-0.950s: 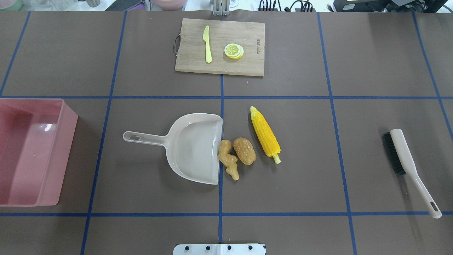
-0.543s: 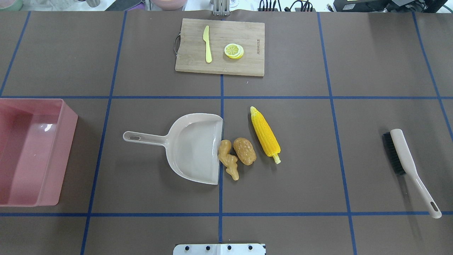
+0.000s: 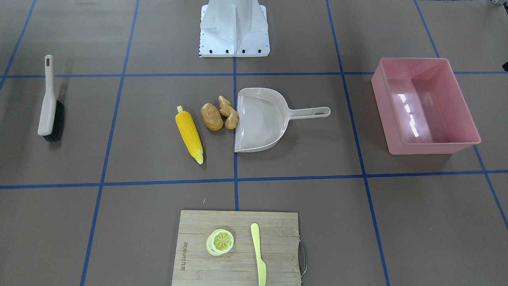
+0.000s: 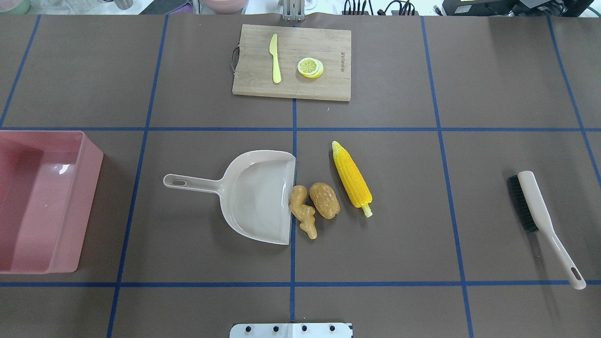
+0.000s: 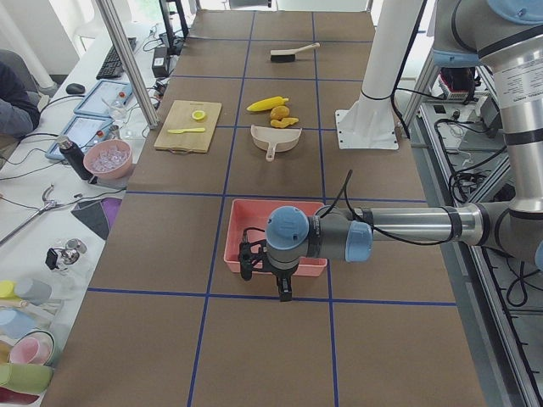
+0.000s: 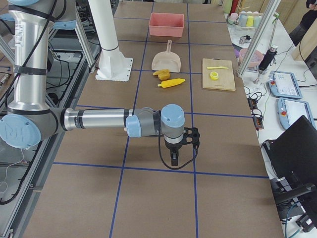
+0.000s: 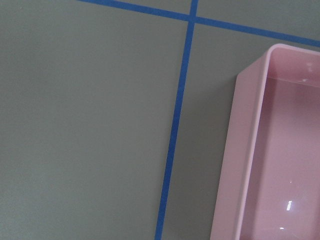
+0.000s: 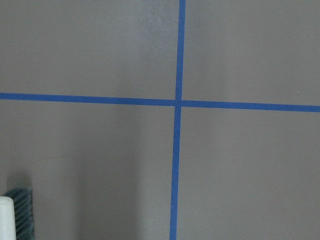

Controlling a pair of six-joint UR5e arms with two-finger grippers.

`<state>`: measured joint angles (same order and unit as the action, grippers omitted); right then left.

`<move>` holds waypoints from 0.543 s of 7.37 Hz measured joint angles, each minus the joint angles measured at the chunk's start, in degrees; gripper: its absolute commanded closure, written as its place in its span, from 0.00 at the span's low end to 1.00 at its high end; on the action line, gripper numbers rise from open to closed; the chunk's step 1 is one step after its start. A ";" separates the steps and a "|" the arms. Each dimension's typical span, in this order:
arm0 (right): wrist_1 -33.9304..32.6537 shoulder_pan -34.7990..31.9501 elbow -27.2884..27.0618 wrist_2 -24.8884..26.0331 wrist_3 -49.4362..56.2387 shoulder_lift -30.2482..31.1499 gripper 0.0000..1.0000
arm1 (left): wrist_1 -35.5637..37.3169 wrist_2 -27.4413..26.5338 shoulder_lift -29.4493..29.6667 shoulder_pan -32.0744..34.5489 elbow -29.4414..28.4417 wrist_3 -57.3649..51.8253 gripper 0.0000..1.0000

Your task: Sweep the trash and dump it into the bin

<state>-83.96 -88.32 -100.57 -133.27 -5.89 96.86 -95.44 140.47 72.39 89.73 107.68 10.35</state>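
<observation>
Nothing shifted on the tabletop against the overhead frames of a second and half a second back: same layout throughout. Not yet begun, by the look of it: corn cob [image 4: 352,177], potato [image 4: 325,200] and ginger root [image 4: 303,211] lying loose at frame centre, ginger touching the open lip of the dustpan [image 4: 257,196], potato just beside it, corn slightly apart to the right. Pan hollow bare; bin [image 4: 89,188] at the left edge holding nothing visible; brush [image 4: 544,225] untouched far right. Left to do: fetching brush and pan, sweeping three pieces in, tipping into the bin. Corn ribbed and matte yellow, tapered; potato glossy brown, oval; ginger knobbly, waxy tan. Dustpan smooth beige plastic with a slotted handle; bin translucent pink, glossy, rectangular; brush beige-handled with dark bristles. Left gripper [image 5: 283,288] hanging at the bin's near wall, right gripper [image 6: 175,157] over bare table; seen only small in the side views, so spread or pressed together cannot be told.
</observation>
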 measured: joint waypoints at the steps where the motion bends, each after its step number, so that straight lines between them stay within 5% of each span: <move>1: 0.00 0.00 -0.05 0.02 0.00 0.00 0.00 | -0.18 0.02 0.48 -0.22 0.44 -0.06 0.02; 4: 0.47 -0.01 0.00 0.94 0.06 -0.06 0.00 | -3.16 -0.13 2.12 -0.52 1.43 -0.21 0.02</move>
<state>-83.50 -88.33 -100.57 -132.33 -5.83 96.80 -98.60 140.34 74.51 89.21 109.11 10.14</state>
